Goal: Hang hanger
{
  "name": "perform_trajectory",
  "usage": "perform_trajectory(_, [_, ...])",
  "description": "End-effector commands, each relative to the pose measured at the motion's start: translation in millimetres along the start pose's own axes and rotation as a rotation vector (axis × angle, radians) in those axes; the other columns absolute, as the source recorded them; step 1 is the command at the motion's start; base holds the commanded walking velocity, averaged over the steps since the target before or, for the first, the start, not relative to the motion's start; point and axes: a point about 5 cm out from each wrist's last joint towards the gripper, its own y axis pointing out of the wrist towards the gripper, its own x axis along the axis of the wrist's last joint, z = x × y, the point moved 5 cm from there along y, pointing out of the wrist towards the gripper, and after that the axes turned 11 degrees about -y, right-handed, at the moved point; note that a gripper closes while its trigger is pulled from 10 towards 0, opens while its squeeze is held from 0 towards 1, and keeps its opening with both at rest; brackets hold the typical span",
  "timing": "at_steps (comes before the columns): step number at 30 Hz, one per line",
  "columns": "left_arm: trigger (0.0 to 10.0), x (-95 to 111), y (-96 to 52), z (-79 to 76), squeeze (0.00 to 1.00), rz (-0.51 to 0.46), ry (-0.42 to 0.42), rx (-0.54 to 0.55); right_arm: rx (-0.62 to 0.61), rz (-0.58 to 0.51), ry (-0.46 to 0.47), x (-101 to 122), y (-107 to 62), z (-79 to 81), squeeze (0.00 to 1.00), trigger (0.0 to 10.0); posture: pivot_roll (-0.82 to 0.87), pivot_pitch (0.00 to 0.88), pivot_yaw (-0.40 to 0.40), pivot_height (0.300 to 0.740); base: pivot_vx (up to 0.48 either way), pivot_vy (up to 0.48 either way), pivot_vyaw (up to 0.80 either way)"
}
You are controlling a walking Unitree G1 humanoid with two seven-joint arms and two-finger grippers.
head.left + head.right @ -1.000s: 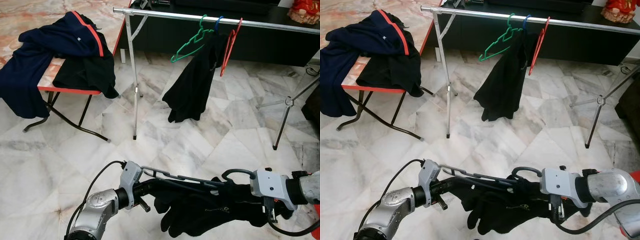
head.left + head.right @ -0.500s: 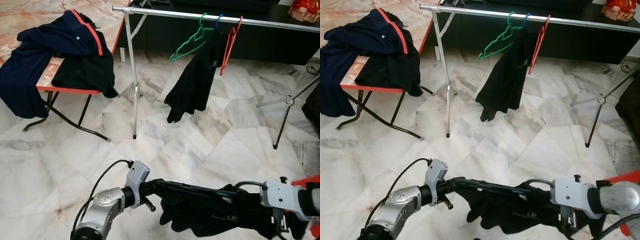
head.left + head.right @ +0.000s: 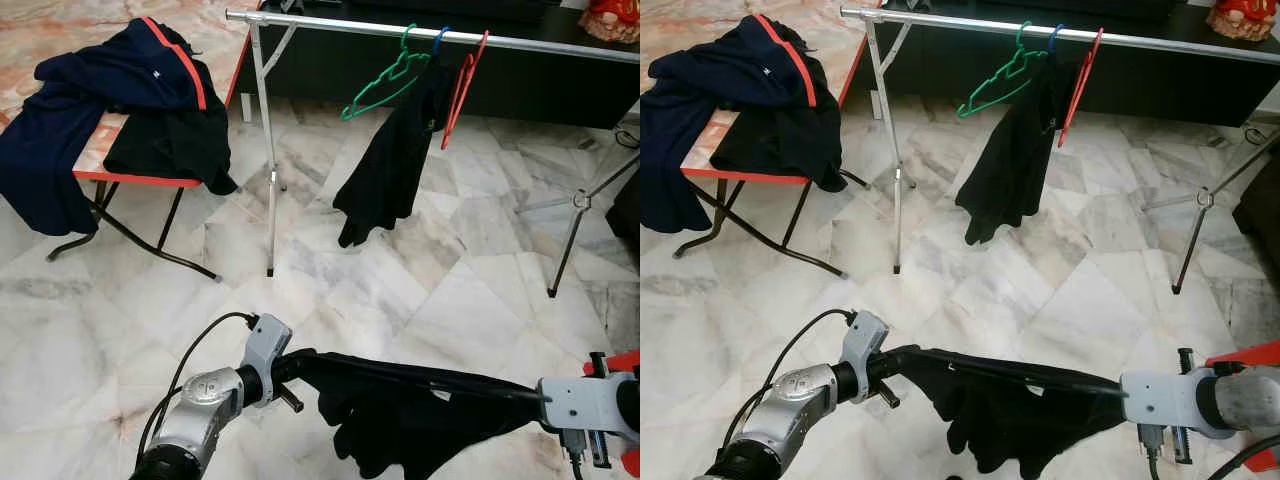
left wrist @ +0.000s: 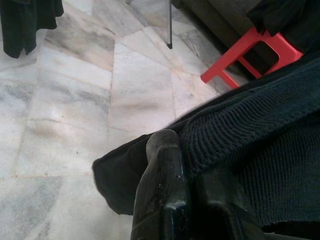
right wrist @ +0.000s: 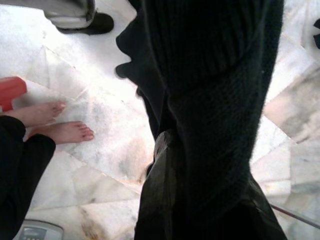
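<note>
Both grippers, left (image 3: 292, 365) and right (image 3: 535, 395), clamp the black sweater (image 3: 420, 415) stretched sideways between them; rail (image 3: 430, 35) sits well ahead, above.

Marble floor (image 3: 420, 290) carries a folding table (image 3: 140, 178) with dark clothes (image 3: 110, 100) heaped on it, and a clothes rail (image 3: 330, 25) beside it.

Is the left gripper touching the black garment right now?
Touching. The left wrist view shows the left gripper with the black garment's knit lying directly against its fingers; in the left eye view the fabric stretches from that gripper.
</note>
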Motion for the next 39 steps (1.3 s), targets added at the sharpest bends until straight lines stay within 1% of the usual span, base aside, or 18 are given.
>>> perform_trajectory(1, [0.0,-12,-24.4,33.6,0.00,0.037,-0.020,0.150,0.033,0.157,0.051,-35,-10.8,7.2,0.00,0.0,-0.11,0.262,-0.092,0.740,0.000,0.000,0.00])
perform_trajectory(2, [0.0,-9,-23.6,29.4,0.00,0.031,-0.018,0.121,0.031,0.151,0.049,-32,-8.2,7.4,0.00,0.0,-0.11,0.262,-0.093,0.740,0.000,0.000,0.00])
perform_trajectory(4, [0.0,-1,-21.8,14.3,0.00,0.010,-0.011,0.019,0.033,0.141,0.055,-27,-0.6,10.0,0.00,0.0,-0.10,0.263,-0.094,0.740,0.000,0.000,0.00])
perform_trajectory(8, [0.0,29,-21.6,-20.2,0.00,-0.070,-0.017,-0.184,0.042,0.090,0.063,-9,16.8,13.9,0.00,0.0,-0.10,0.263,-0.093,0.740,0.000,0.000,0.00])
perform_trajectory(10, [0.0,37,-23.2,-32.9,0.00,-0.072,-0.002,-0.256,0.034,0.069,0.064,-1,24.8,13.1,0.00,0.0,-0.09,0.264,-0.094,0.740,0.000,0.000,0.00])
perform_trajectory(13, [0.0,38,-29.8,-57.0,0.00,-0.018,0.061,-0.398,-0.023,0.042,0.085,14,41.4,3.7,0.00,0.0,-0.08,0.263,-0.092,0.740,0.000,0.000,0.00])
perform_trajectory(15, [0.0,36,-33.6,-66.7,0.00,0.012,0.085,-0.446,-0.062,-0.005,0.114,28,51.0,-3.4,0.00,0.0,-0.08,0.263,-0.091,0.740,0.000,0.000,0.00])
perform_trajectory(17, [0.0,34,-35.1,-71.0,0.00,0.029,0.090,-0.469,-0.076,-0.047,0.135,38,55.0,-6.8,0.00,0.0,-0.08,0.263,-0.091,0.740,0.000,0.000,0.00])
perform_trajectory(18, [0.0,30,-37.5,-78.3,0.00,0.056,0.087,-0.503,-0.100,-0.098,0.162,52,60.7,-13.1,0.00,0.0,-0.08,0.263,-0.091,0.740,0.000,0.000,0.00])
perform_trajectory(21, [0.0,27,-38.5,-84.2,0.00,0.083,0.103,-0.512,-0.152,-0.132,0.208,63,67.5,-25.1,0.00,0.0,-0.08,0.263,-0.091,0.740,0.000,0.000,0.00])
perform_trajectory(24, [0.0,29,-38.7,-85.9,0.00,0.077,0.097,-0.514,-0.150,-0.150,0.227,67,71.5,-25.9,0.00,0.0,-0.07,0.261,-0.087,0.740,0.000,0.000,0.00])
perform_trajectory(25, [2.5,31,-37.7,-85.1,0.00,0.067,0.104,-0.501,-0.139,-0.168,0.232,70,73.4,-24.7,0.00,0.0,-0.07,0.261,-0.087,0.740,0.000,0.000,0.00])
perform_trajectory(26, [4.4,31,-37.5,-84.8,0.00,0.068,0.102,-0.500,-0.136,-0.169,0.230,71,73.8,-24.3,0.00,0.0,-0.07,0.261,-0.088,0.740,0.000,0.000,0.00])
perform_trajectory(27, [9.8,31,-38.9,-85.8,0.35,0.078,0.098,-0.504,-0.134,-0.165,0.227,71,75.3,-24.4,0.00,0.0,-0.07,0.261,-0.087,0.740,0.000,0.000,0.00])
perform_trajectory(28, [10.0,30,-39.4,-85.9,0.82,0.088,0.100,-0.503,-0.134,-0.163,0.227,71,76.4,-24.6,0.00,0.0,-0.07,0.261,-0.087,0.740,0.000,0.000,0.00])
perform_trajectory(29, [10.0,30,-39.1,-85.6,1.00,0.089,0.098,-0.500,-0.136,-0.164,0.228,71,76.7,-25.4,0.00,0.0,-0.07,0.261,-0.087,0.740,0.000,0.000,0.00])
perform_trajectory(35, [10.0,31,-45.5,-92.9,1.00,0.102,0.091,-0.541,-0.145,-0.179,0.236,76,80.5,-28.9,0.00,0.0,-0.06,0.261,-0.085,0.740,0.000,0.000,0.00])
perform_trajectory(39, [10.0,30,-48.2,-91.9,1.00,0.118,0.104,-0.536,-0.150,-0.202,0.237,80,81.9,-30.8,0.00,0.0,-0.06,0.260,-0.085,0.740,0.000,0.000,0.00])
